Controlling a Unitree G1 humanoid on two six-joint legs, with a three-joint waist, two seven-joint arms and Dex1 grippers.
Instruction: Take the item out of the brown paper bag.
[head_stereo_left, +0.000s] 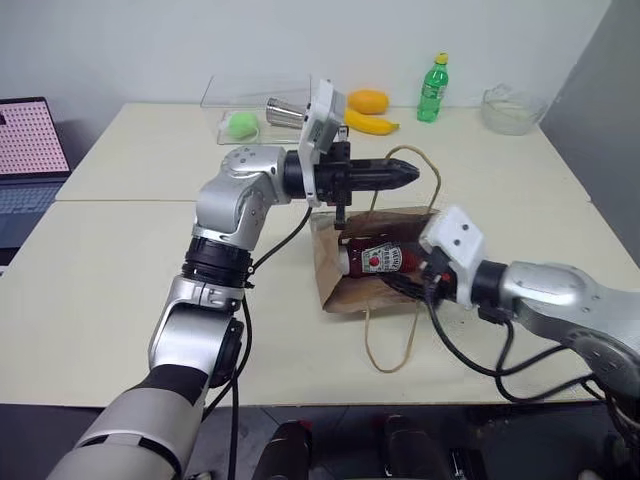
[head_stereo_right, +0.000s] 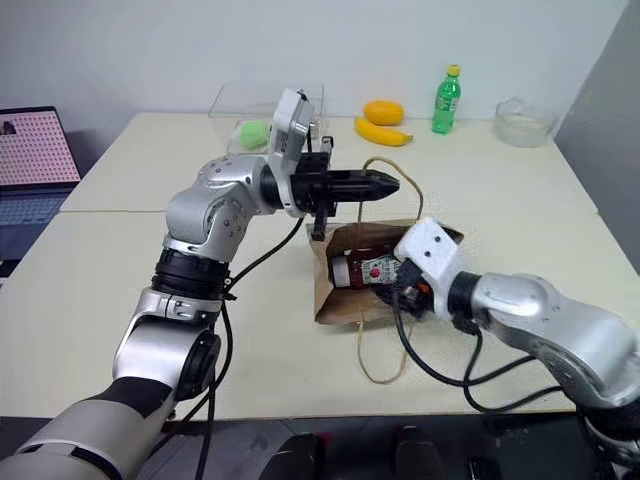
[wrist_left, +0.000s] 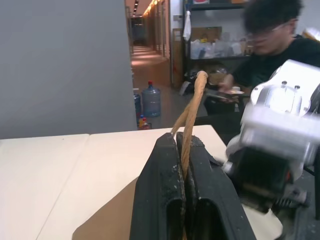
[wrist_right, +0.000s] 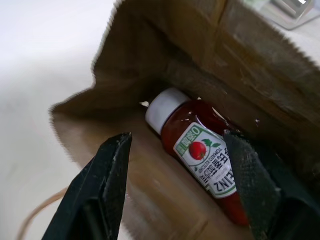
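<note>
The brown paper bag (head_stereo_left: 345, 285) stands upright in the middle of the table, mouth upward. My left gripper (head_stereo_left: 408, 176) hovers above it, pointing sideways and shut on one tan loop handle (wrist_left: 192, 107), which holds the bag's far side lifted. The other handle (head_stereo_left: 390, 345) trails on the table. Inside the bag lies the item (wrist_right: 200, 150), a red ketchup bottle with a white cap. My right gripper (wrist_right: 177, 137) is open at the bag's mouth, its black fingers (wrist_right: 107, 170) standing on either side of the bottle without touching it.
At the table's back stand a green bottle (head_stereo_left: 432, 90), a banana (head_stereo_left: 370, 123), an orange fruit (head_stereo_left: 367, 100), a clear plastic box (head_stereo_left: 255, 100) and a glass bowl (head_stereo_left: 512, 108). A laptop (head_stereo_left: 30, 150) sits far left. A person (wrist_left: 272, 45) sits beyond the table.
</note>
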